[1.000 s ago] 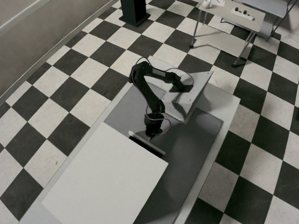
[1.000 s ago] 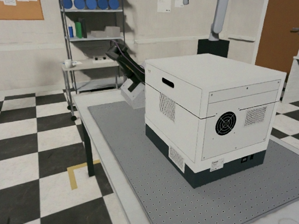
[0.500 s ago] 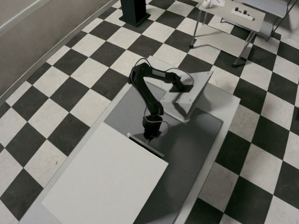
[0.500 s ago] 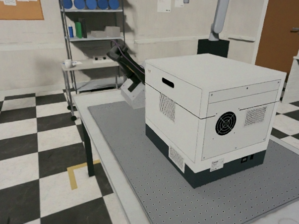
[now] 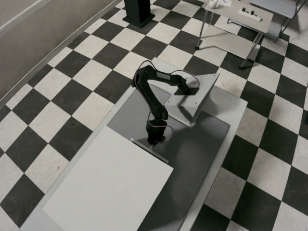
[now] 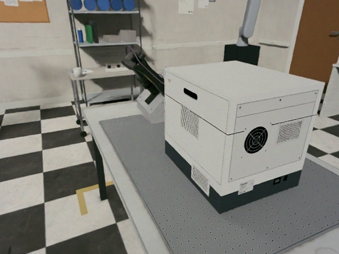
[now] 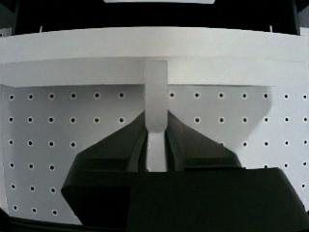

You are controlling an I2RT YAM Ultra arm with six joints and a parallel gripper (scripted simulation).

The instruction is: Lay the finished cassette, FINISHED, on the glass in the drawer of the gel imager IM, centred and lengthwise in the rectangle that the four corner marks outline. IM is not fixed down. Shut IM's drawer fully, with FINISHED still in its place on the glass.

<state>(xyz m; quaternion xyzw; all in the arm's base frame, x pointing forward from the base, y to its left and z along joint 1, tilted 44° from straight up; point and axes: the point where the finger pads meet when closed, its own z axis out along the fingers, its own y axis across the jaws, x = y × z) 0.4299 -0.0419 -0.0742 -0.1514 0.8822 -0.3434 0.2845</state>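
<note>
The gel imager IM is a big white box on the perforated plate; it also shows in the exterior view. Its drawer front shows as a thin white strip, standing only a little out from the box. In the wrist view the drawer front runs across the top, with a narrow dark gap of the drawer behind it. My gripper is shut on the white handle tab that hangs from the drawer front. The gripper also shows from above. The glass and the cassette FINISHED are hidden.
The arm's grey wedge-shaped pedestal stands behind the gripper. The grey perforated plate lies on the white table. A cart and a dark pedestal stand on the checkered floor, far off.
</note>
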